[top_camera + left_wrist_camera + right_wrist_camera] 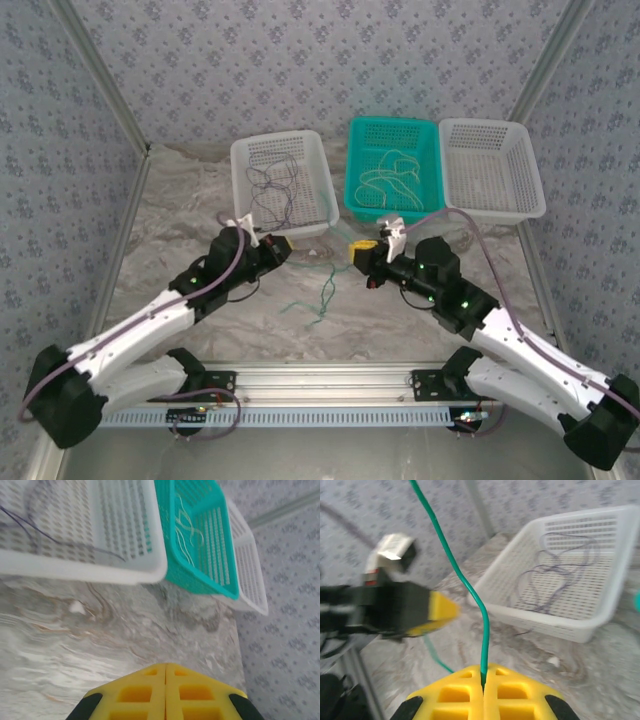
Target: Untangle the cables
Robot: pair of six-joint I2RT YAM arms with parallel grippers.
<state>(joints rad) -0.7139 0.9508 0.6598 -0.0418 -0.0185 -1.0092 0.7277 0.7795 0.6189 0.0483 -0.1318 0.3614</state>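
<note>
Right pincer (483,672) is clenched on the green cable (470,587): the strand comes straight out of the seam between the yellow jaws and runs to the top of the frame. Left pincer (165,667) is clamped shut too, but nothing shows between its jaws in its own view, so I can't say it has hold of anything. Moving out, the top view has the two pincers facing each other mid-frame, near but apart. The rest of the green lies squiggled on the table (170,220) just below them. Now progress, as I judge it. The purple cables (272,190) sit in the white basket (280,138) left of top centre, and the cream cables (390,178) are in the teal basket (392,121) beside it, so two colours look sorted. Green is what's left, and the second white basket (485,124) at upper right, where I make out no strand, looks like its home. On views: the right wrist settles the grip on green, which the top view is too coarse to show. The top view gives the loose tail on the table and all three baskets in a row. The left wrist looks past its jaws at basket walls, with cream strands near the top of the frame.
</note>
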